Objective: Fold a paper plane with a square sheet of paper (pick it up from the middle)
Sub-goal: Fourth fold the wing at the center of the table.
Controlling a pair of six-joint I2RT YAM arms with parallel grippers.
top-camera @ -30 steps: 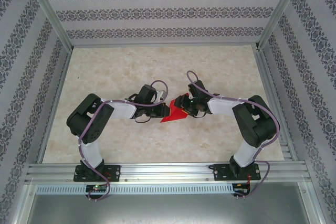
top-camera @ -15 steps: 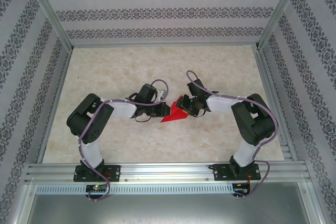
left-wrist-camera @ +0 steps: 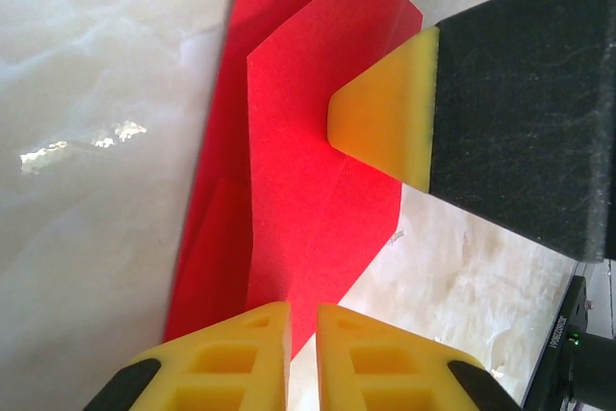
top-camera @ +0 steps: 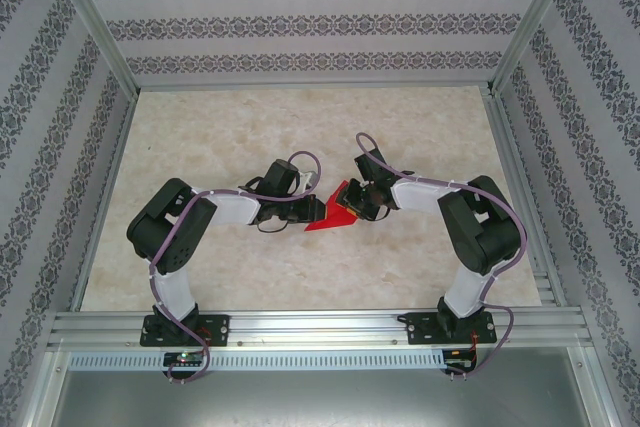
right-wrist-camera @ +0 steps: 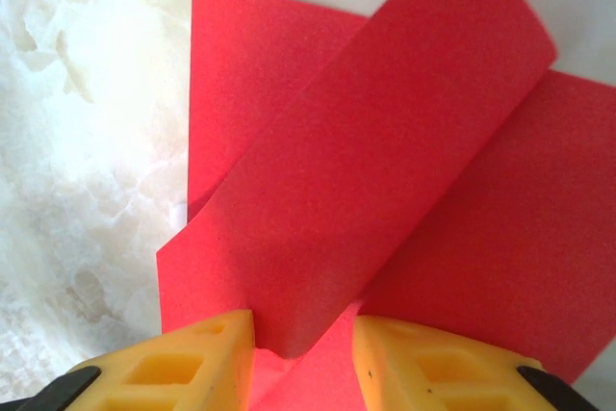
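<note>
- The paper (top-camera: 329, 218), red and already creased, lies mid-table between the two grippers, which meet over it.
- The left gripper (top-camera: 305, 210) is at the paper's left end. In its wrist view its jaws (left-wrist-camera: 303, 315) stand almost together with a slim slit, and the paper (left-wrist-camera: 308, 209) narrows to a corner that runs in between them, not pinched.
- The right gripper (top-camera: 347, 203) is on the paper's upper right part. Its jaws (right-wrist-camera: 303, 326) are part-open, and a raised flap of the paper (right-wrist-camera: 385, 170) passes between them, against both inner tips.
- One yellow right fingertip (left-wrist-camera: 380, 115) rests on the top layer.
- Small white print on a black part (left-wrist-camera: 568, 348) is too small to read.
- Around: pale marbled table (top-camera: 240, 137), patterned walls (top-camera: 300, 17), aluminium frame (top-camera: 320, 327), purple cables (top-camera: 300, 160) looping above each wrist.
</note>
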